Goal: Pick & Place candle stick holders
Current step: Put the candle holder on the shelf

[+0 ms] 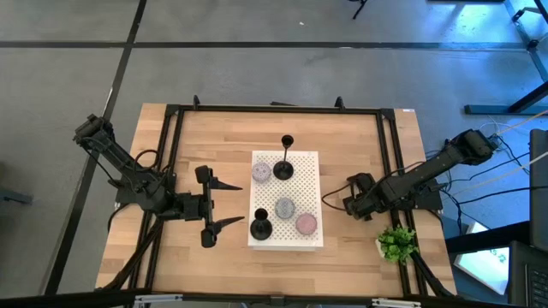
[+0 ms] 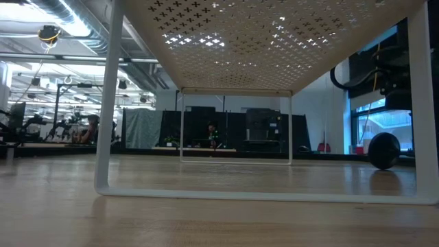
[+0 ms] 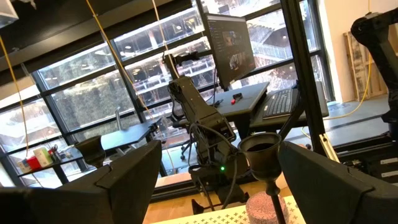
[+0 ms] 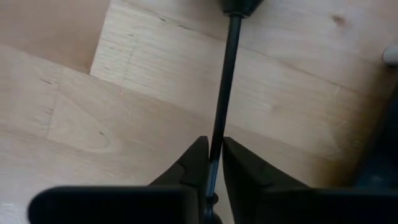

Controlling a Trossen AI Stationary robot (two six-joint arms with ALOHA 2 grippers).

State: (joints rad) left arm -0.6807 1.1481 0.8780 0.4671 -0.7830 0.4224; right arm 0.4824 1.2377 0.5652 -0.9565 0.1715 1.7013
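You see no readable writing; right gripper [image 4: 211, 163] pinches a candle holder stem [image 4: 224, 81] over wood table [image 4: 124, 74]; left gripper [image 1: 224, 205] gapes wide at frame centre-left

Readable text: none in any view.
Monitor [image 3: 230, 40]: the screen is lit, but its contents are too small to read.
White perforated stand [image 1: 308, 167]: plain surface, no label or marking.
Table [image 1: 214, 141]: bare wood, no sign or number.
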